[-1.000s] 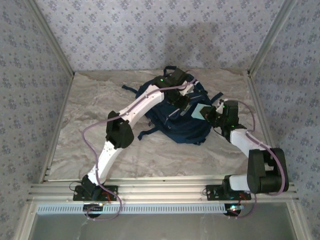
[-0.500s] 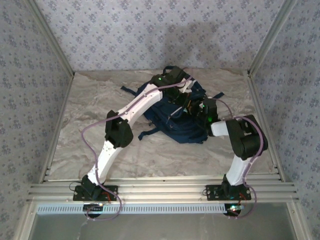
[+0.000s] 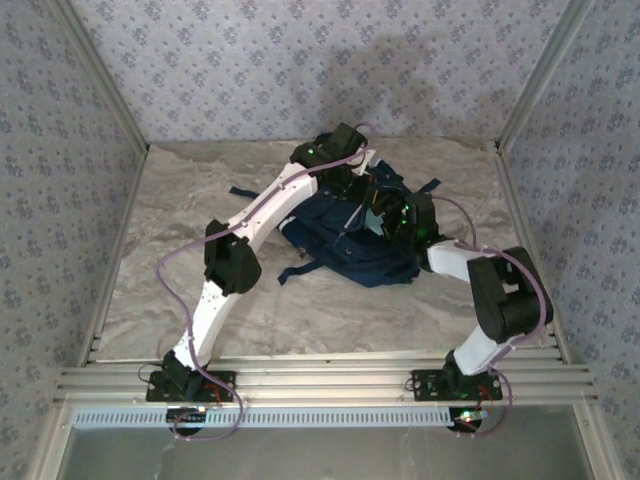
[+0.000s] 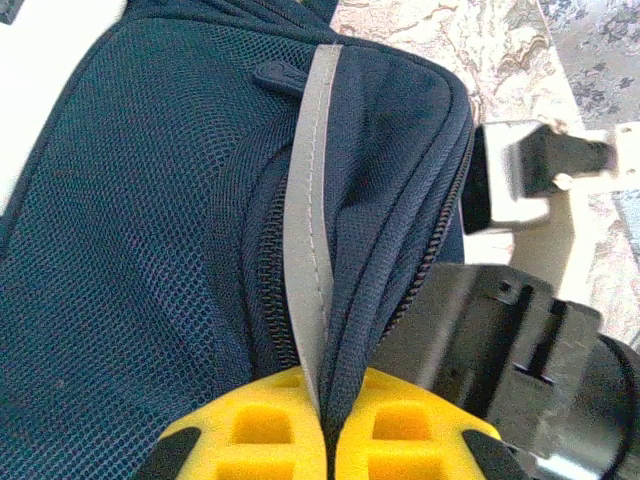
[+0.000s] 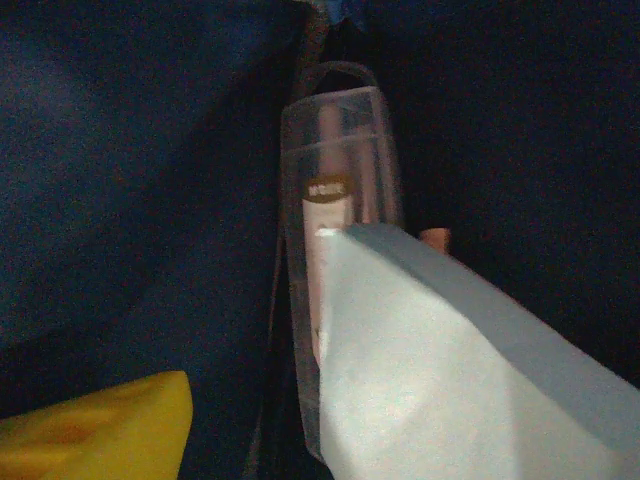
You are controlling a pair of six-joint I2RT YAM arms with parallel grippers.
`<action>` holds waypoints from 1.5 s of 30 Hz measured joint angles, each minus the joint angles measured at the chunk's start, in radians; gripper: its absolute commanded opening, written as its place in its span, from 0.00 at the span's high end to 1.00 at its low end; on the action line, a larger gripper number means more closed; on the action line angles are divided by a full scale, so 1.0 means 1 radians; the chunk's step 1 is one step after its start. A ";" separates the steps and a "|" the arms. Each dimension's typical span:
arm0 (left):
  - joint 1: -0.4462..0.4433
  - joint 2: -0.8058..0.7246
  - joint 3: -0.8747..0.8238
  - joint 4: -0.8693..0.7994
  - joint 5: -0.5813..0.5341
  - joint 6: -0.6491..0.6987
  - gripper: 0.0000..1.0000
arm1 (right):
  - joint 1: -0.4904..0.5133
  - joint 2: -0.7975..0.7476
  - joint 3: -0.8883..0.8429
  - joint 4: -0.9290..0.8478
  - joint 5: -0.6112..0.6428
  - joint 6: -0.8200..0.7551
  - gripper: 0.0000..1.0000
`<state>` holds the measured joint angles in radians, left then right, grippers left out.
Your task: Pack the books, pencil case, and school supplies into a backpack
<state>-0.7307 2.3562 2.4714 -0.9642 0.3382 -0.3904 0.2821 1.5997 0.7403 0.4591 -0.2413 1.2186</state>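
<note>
**Pad going into the held-open backpack**

The small flat light-blue square pad (image 5: 450, 390) is inside the mouth of the large navy-blue fabric backpack (image 3: 340, 262). It sits tilted, its corner lying over the flat translucent grey pencil case (image 5: 340, 160). The pencil case stands on end, deeper in the dark pocket, pens showing through it, so it looks already packed. A tiny beige block (image 5: 435, 237) peeks out just right of the pencil case, likely the eraser, too small to be sure.

Right fingers (image 5: 100, 420): one yellow finger shows at lower left, near the pad but apart from it. The other is hidden behind the pad, so I cannot tell whether they are spread or pinching it. Judgement: the pad is at the drop-off point, being released or about to be.

Left fingers (image 4: 260, 430): pressed together, pinching the backpack's edge at the grey woven strip (image 4: 305, 220) beside the zip. Reason, as judged: lifting that edge keeps the opening wide so the right arm can reach in.

The backpack lies on the marbled grey surface (image 3: 180, 220), centre-far, with the left arm reaching over its far end and the right arm entering from the right side.

Risk: the pad may catch on the pencil case top and not slide down.
</note>
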 measured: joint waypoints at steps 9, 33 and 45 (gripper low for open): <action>0.005 0.002 -0.002 0.019 0.022 -0.030 0.99 | -0.045 -0.184 0.015 -0.316 0.014 -0.209 0.25; 0.005 0.002 -0.002 0.025 0.045 -0.042 0.98 | -0.029 -0.212 0.039 -0.306 0.024 -0.283 1.00; 0.002 0.002 -0.002 0.025 0.048 -0.041 0.98 | -0.029 -0.036 0.013 -0.008 -0.066 -0.098 1.00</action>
<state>-0.7292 2.3581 2.4691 -0.9390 0.3859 -0.4316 0.2535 1.5635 0.7532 0.4515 -0.3069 1.1202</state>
